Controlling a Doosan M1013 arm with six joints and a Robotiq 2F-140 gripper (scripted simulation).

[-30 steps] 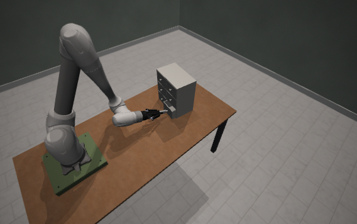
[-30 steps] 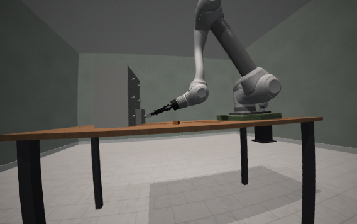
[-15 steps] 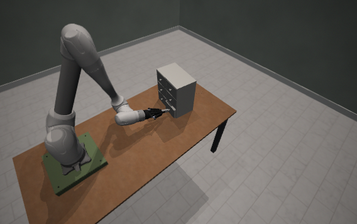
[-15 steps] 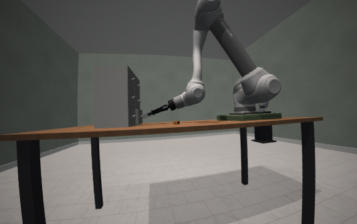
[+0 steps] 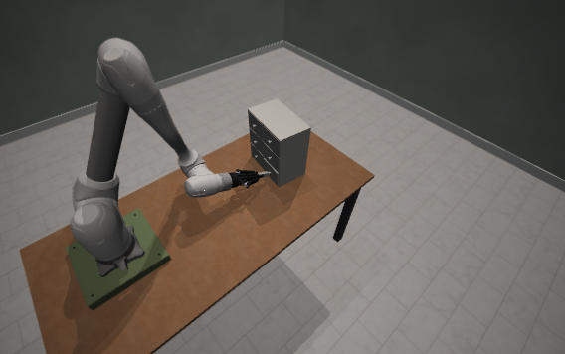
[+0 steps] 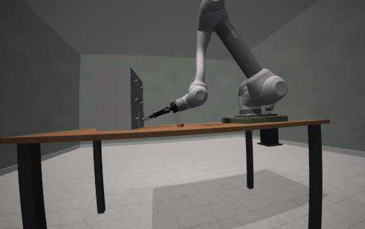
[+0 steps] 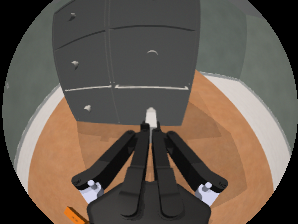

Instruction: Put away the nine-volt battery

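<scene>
Orange battery [image 6: 180,125] [image 7: 75,215] lies apart from upright chest [image 5: 294,159] [image 6: 114,96] [image 7: 192,50] (drawers [image 5: 264,145] [image 6: 137,107] [image 7: 135,70] nearly shut).

1 chest [image 5: 293,159] [image 6: 114,98] [image 7: 150,70], 1 table [image 5: 224,254] [image 6: 160,129] [image 7: 210,150]
</scene>
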